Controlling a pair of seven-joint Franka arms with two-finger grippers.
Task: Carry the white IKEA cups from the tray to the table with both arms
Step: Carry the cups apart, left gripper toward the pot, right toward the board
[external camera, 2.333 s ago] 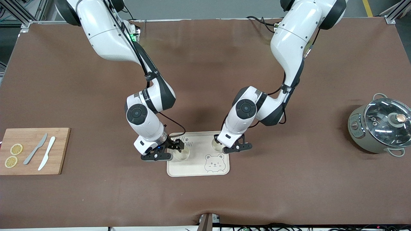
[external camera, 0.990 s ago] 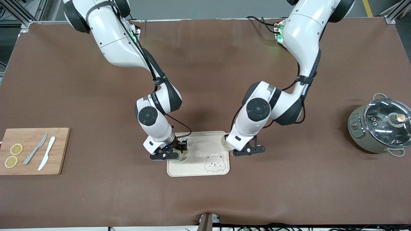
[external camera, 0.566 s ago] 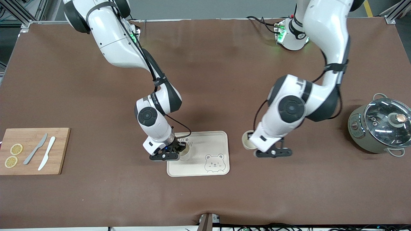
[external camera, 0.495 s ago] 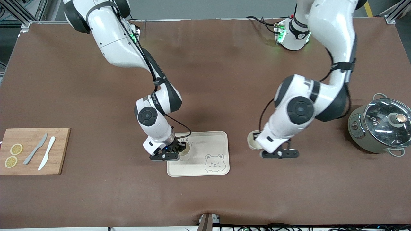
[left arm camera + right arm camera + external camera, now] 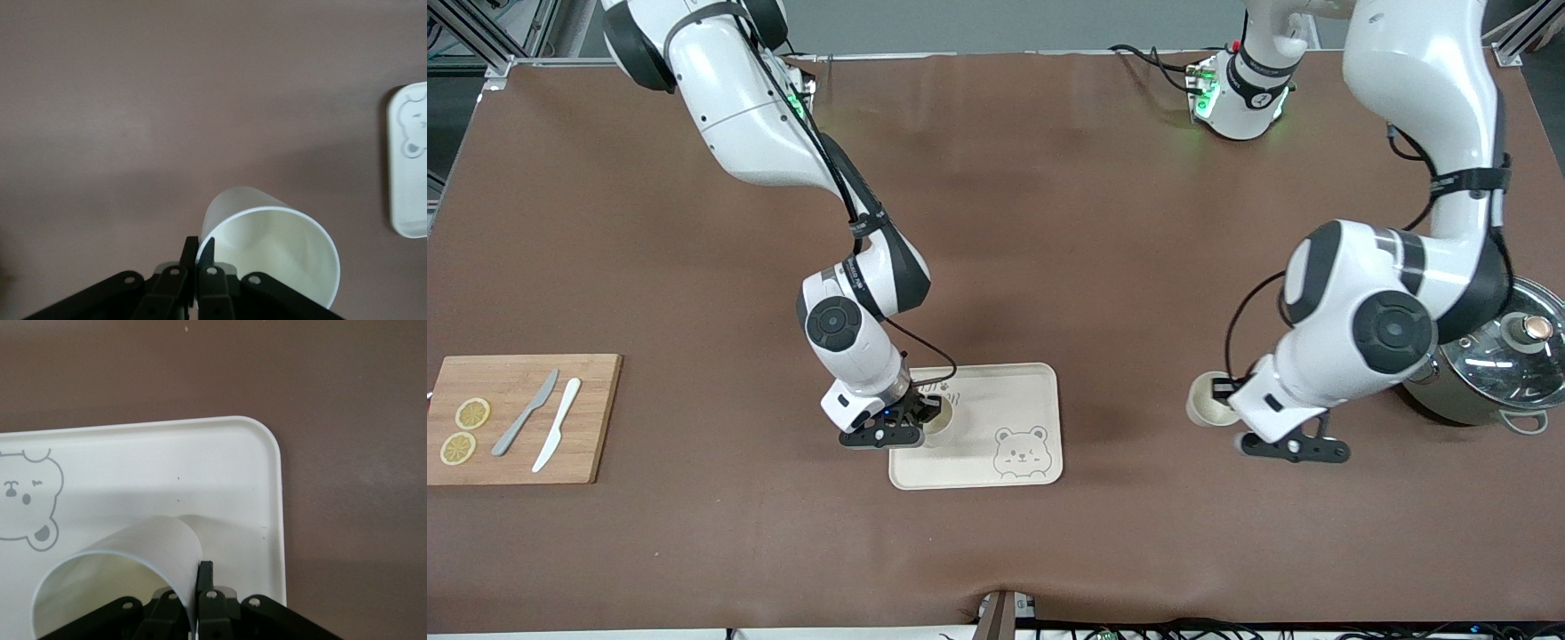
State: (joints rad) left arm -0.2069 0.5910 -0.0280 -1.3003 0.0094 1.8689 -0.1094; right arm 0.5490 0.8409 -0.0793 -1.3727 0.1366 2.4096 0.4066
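One white cup [image 5: 1210, 411] is pinched by its rim in my left gripper [image 5: 1224, 393], over bare table between the tray [image 5: 1005, 391] and the pot. In the left wrist view the cup [image 5: 267, 253] hangs tilted, with one fingertip [image 5: 189, 250] outside the rim and one inside. My right gripper [image 5: 925, 412] is shut on the rim of the second white cup [image 5: 937, 420], at the tray corner toward the right arm's end. In the right wrist view this cup [image 5: 127, 567] sits over the tray [image 5: 200, 467]. I cannot tell whether it touches the tray.
A pot with a glass lid [image 5: 1489, 356] stands at the left arm's end, close under the left arm's elbow. A wooden cutting board [image 5: 587, 418] with two lemon slices and two knives lies at the right arm's end. The tray bears a printed bear [image 5: 1021, 452].
My left arm lifted its cup off the tray and carried it toward the pot's end of the table. My right gripper stayed at its cup on the tray.
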